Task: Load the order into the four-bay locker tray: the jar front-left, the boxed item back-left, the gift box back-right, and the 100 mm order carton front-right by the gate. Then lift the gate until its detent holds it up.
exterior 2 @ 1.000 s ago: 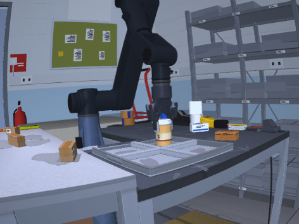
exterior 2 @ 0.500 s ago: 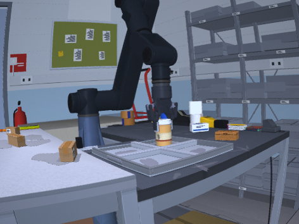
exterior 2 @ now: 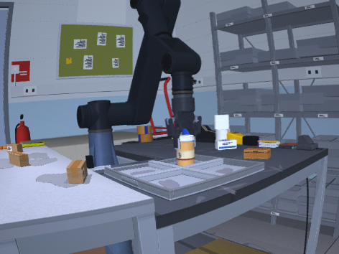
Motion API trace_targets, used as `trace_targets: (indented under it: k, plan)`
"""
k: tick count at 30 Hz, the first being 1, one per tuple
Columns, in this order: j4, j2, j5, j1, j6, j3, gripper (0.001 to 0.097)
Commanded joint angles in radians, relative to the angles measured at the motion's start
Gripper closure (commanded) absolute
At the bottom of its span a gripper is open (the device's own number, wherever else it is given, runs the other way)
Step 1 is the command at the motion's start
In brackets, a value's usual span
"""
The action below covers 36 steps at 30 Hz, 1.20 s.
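Observation:
The jar (exterior 2: 185, 150) is tan with a brown band and a white cap. It stands upright in a far bay of the grey four-bay tray (exterior 2: 184, 173). My gripper (exterior 2: 184, 134) comes straight down over the jar and is closed around its top. A brown order carton (exterior 2: 77, 171) sits on the white table to the left. A white boxed item (exterior 2: 225, 144) and a brown patterned gift box (exterior 2: 257, 153) sit on the dark table right of the tray.
Two small cartons (exterior 2: 18, 158) lie at the far left of the white table. Tape rolls (exterior 2: 145, 134), a white cylinder (exterior 2: 221, 126) and small coloured items crowd the dark table's back edge. Shelving stands behind on the right.

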State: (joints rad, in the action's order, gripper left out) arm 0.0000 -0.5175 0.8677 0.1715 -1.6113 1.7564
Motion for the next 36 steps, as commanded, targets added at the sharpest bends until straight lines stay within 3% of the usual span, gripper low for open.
trace_targets:
  k: [1,9,22,36]
  plan:
    - [0.000,0.002,0.000,0.000,0.000,-0.002,0.0326]
    - [0.000,0.001,0.000,0.000,0.000,-0.001,0.0181]
    - [0.000,0.008,0.011,0.000,0.000,-0.005,0.0181]
    - [0.000,0.087,0.140,0.000,0.000,-0.054,0.0181]
